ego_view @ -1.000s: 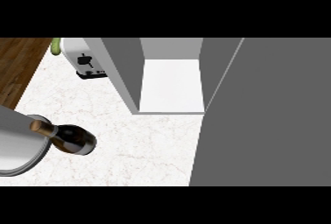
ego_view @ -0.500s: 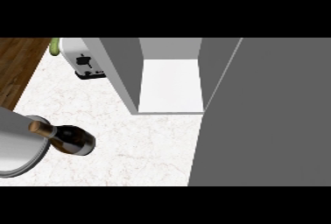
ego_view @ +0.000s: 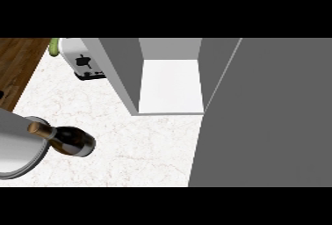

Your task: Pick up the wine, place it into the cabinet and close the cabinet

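A dark wine bottle (ego_view: 70, 140) with a tan cork top stands on the white marble counter (ego_view: 130, 145) at the left, seen from above. The grey cabinet (ego_view: 170, 79) stands open at the middle back, its white shelf floor bare. Its open door (ego_view: 266, 114) fills the right side of the view as a large grey panel. Only a black fingertip of one hand shows at the left edge of the head view.
A round metal pot or lid (ego_view: 16, 145) sits at the left edge, touching the bottle's neck in the view. A white toaster (ego_view: 83, 61) stands at the back left beside the cabinet wall, with something green (ego_view: 54, 46) behind it. A dark wooden surface (ego_view: 18, 66) borders the counter's left.
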Robot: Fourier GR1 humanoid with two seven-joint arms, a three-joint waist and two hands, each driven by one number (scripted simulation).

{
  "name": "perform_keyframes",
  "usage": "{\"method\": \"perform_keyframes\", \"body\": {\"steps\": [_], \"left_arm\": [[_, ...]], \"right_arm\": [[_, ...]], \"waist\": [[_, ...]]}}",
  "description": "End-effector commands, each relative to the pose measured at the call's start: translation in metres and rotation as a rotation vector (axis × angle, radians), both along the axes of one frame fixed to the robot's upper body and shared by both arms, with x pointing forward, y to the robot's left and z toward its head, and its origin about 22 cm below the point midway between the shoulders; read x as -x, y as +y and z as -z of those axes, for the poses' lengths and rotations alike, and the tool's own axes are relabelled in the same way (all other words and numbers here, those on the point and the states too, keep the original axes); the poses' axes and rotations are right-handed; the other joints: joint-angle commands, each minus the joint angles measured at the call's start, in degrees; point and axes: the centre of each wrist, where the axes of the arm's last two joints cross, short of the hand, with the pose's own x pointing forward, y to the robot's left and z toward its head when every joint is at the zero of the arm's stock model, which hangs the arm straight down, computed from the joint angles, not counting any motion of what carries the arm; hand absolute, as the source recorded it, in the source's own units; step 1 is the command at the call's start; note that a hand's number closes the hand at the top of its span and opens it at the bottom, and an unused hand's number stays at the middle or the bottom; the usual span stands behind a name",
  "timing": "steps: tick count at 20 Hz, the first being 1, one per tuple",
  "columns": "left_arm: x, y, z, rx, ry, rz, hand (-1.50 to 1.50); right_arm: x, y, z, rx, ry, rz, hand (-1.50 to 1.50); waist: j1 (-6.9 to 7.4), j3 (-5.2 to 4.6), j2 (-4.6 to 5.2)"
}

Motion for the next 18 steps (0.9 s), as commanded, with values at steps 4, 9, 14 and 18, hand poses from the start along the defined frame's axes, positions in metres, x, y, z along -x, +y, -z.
{"method": "perform_keyframes", "body": {"steps": [4, 9, 14, 18], "left_arm": [[-0.008, 0.004, 0.028, -0.038, 0.024, 0.001, -1.50], [-0.014, 0.018, 0.059, -0.033, 0.022, -0.029, -1.50], [-0.017, 0.018, 0.087, -0.039, 0.062, -0.076, -1.50], [-0.025, 0.023, 0.100, -0.037, 0.066, -0.086, -1.50]], "right_arm": [[0.030, -0.016, -0.029, 0.032, -0.102, 0.089, -1.50], [0.039, -0.015, -0.027, 0.011, -0.105, 0.086, -1.50], [0.046, -0.014, -0.031, 0.013, -0.078, 0.059, -1.50], [0.042, -0.016, -0.034, 0.030, -0.097, 0.039, -1.50]], "waist": [[0.14, -0.04, 0.01], [-0.40, -0.04, -0.11], [-0.68, -0.05, -0.18], [-0.35, -0.01, 0.00]]}}
